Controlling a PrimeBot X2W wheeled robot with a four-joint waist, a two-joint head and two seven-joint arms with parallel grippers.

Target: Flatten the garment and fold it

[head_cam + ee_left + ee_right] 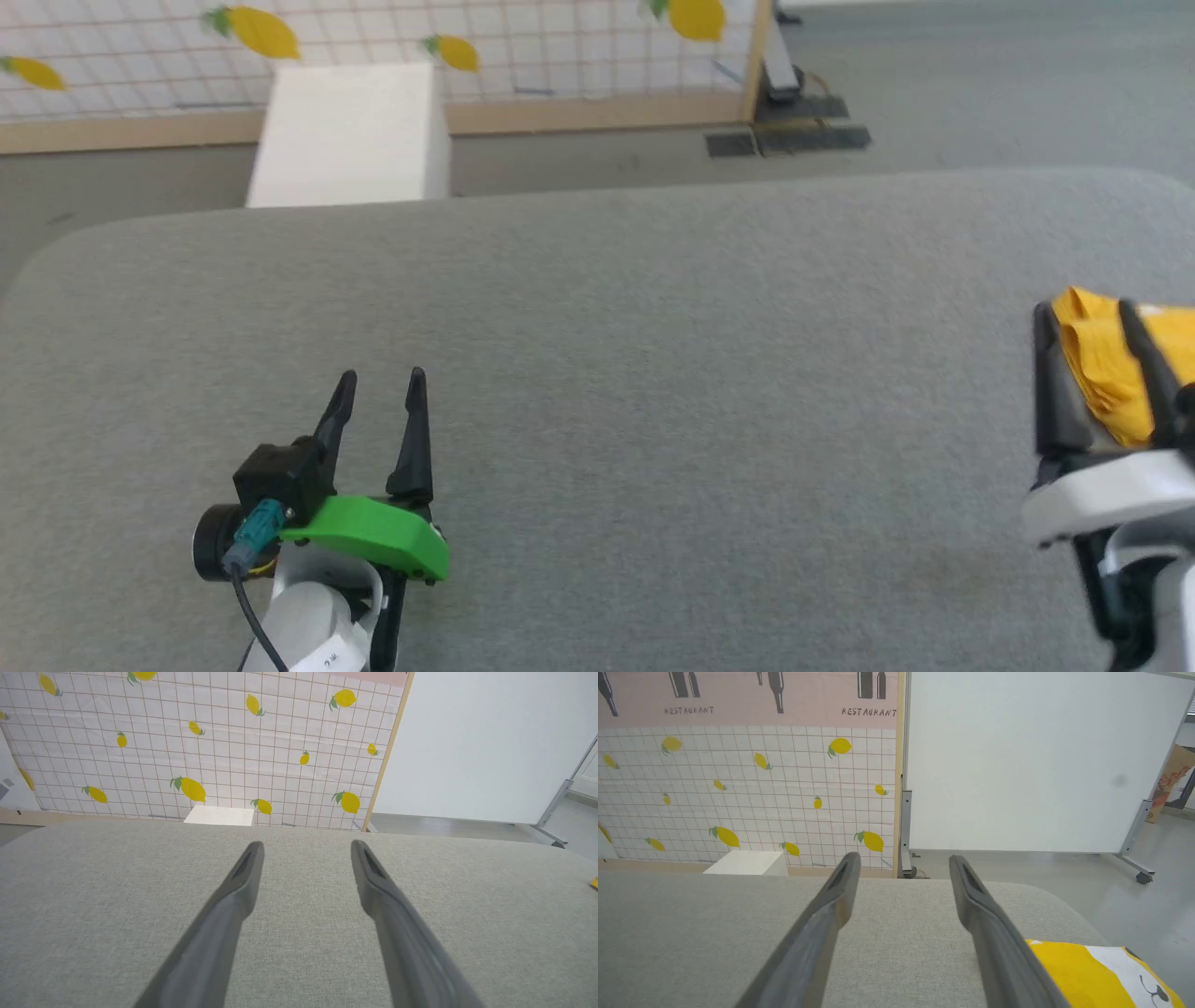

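Right gripper, jaws spread, has the garment just beside its right finger at the surface's right edge; left gripper, also spread, is well apart.

Grey table stands before lemon-print wall, white box, grey floor.

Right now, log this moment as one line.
left claw: open, over table | right claw: open, beside garment | garment: rumpled, on table's right end, ungripped
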